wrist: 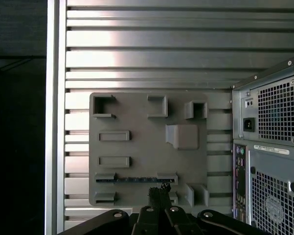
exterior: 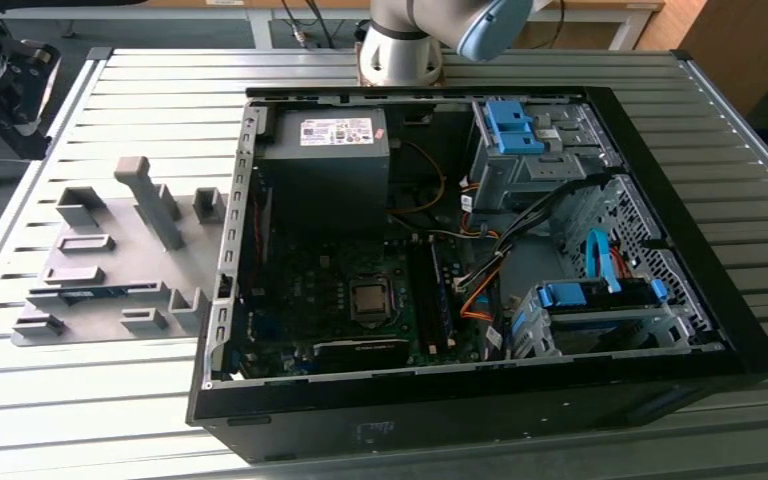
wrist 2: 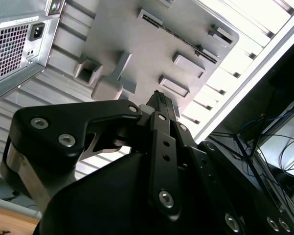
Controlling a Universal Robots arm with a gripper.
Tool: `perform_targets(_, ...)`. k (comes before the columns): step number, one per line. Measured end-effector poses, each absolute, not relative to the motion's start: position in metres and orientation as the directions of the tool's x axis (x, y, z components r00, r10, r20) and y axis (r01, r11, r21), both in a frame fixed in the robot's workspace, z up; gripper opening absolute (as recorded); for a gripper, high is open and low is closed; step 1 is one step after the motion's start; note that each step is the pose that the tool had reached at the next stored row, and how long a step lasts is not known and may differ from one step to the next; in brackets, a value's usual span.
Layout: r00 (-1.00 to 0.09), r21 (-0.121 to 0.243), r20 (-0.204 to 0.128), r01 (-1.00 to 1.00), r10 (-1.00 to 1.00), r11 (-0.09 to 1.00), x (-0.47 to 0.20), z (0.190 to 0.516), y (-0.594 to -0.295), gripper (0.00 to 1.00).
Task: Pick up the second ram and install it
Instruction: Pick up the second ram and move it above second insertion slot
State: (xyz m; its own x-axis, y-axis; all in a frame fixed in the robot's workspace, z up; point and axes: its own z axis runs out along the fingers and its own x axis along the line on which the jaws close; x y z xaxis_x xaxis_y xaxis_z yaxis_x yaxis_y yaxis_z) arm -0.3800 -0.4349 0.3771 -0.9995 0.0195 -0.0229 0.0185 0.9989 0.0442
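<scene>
Item: gripper [wrist: 159, 188], fingers pressed together with nothing between them, hanging above the gray holder tray [wrist: 137, 147] and clear of it.

Item: second ram [wrist: 134, 179], a thin blue-teal stick lying in its slot between two holder blocks near one edge of the tray (also seen in the exterior view [exterior: 91, 293], toward that view's left).

Item: open computer case [exterior: 704, 330] on the slatted metal table [exterior: 157, 80], just beside the tray.

Item: power supply [exterior: 324, 175] with a white label [exterior: 341, 131]; lettering cannot be made out.

Item: pale label strip [wrist: 271, 149] on the case's rear; likewise unreadable.
</scene>
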Motion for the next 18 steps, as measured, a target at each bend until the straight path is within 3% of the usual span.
perform_targets(18, -0.996, 0.044, -0.023, -0.089, -0.088, 0.995, -0.3821, 0.377, -0.435, 0.11)
